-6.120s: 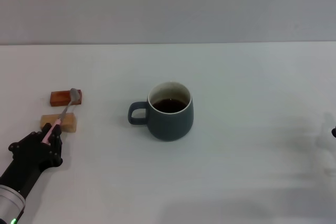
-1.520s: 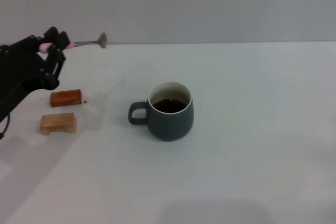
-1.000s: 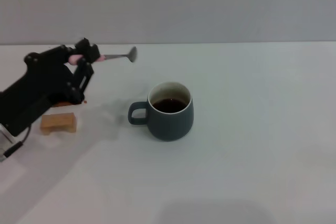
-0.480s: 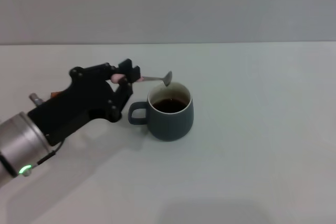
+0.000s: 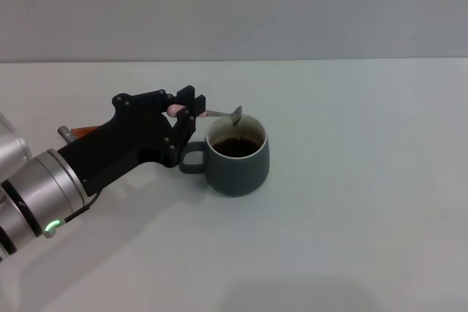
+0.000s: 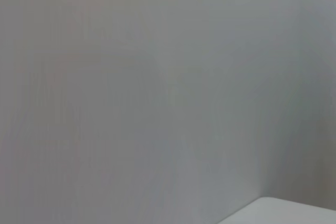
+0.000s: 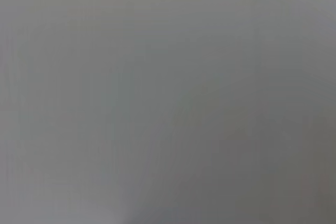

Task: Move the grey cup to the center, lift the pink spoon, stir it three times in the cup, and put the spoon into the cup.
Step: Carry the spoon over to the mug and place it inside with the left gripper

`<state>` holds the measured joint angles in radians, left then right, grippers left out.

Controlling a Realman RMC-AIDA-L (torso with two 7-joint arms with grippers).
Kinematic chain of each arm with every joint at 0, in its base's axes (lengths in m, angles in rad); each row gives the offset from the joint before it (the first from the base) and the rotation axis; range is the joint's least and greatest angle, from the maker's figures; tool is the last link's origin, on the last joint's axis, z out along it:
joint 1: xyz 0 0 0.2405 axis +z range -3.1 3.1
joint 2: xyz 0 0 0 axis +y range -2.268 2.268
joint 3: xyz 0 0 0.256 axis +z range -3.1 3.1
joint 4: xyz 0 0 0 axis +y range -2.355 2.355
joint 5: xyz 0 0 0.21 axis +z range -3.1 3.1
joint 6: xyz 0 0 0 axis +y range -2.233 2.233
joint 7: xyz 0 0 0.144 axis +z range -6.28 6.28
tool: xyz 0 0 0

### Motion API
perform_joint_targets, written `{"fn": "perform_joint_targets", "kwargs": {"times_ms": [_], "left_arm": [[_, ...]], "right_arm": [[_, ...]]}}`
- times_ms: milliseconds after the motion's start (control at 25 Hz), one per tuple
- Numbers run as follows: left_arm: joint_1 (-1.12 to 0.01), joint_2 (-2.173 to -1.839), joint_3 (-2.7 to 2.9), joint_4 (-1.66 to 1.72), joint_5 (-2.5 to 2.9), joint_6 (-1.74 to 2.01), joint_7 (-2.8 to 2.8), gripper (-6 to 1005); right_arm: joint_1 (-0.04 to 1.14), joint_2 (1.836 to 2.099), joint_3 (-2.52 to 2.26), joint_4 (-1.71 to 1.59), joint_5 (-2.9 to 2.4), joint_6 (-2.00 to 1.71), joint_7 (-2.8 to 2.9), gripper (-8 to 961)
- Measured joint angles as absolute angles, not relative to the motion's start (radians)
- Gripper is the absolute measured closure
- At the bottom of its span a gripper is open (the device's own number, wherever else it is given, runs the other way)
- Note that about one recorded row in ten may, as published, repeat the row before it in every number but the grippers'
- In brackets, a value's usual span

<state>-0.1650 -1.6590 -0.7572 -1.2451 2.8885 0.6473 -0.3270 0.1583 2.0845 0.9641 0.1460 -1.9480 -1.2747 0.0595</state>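
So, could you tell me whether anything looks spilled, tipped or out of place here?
Nothing stands out. The mug stands upright with no spill around it, and the left pincer holds the spoon level above its rim.

Plain grey wall (image 5: 292, 5) behind, white table (image 5: 365, 217) below, soft even light, faint shadows

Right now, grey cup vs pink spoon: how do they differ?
The grey cup stands upright on the table; the pink spoon is held in the air by the left gripper, bowl at the rim. The cup is squat and wide, the spoon slim and short. The cup is dark slate outside; the spoon's handle is pink. Both show grey.
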Motion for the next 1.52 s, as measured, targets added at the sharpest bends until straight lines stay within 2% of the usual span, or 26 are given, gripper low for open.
{"fn": "perform_joint_targets", "kwargs": {"times_ms": [1120,1520], "left_arm": [[-0.212,-1.653,-0.771,-1.365,2.889,0.304,-0.279,800],[-0.212,-1.665,-0.777,-1.379,2.888,0.240,-0.250,793]], "right_arm": [[0.157,2.083,0.963,0.143,-1.951,-1.275,0.060,953],[0.156,2.083,0.963,0.143,-1.952,-1.275,0.060,954]]}}
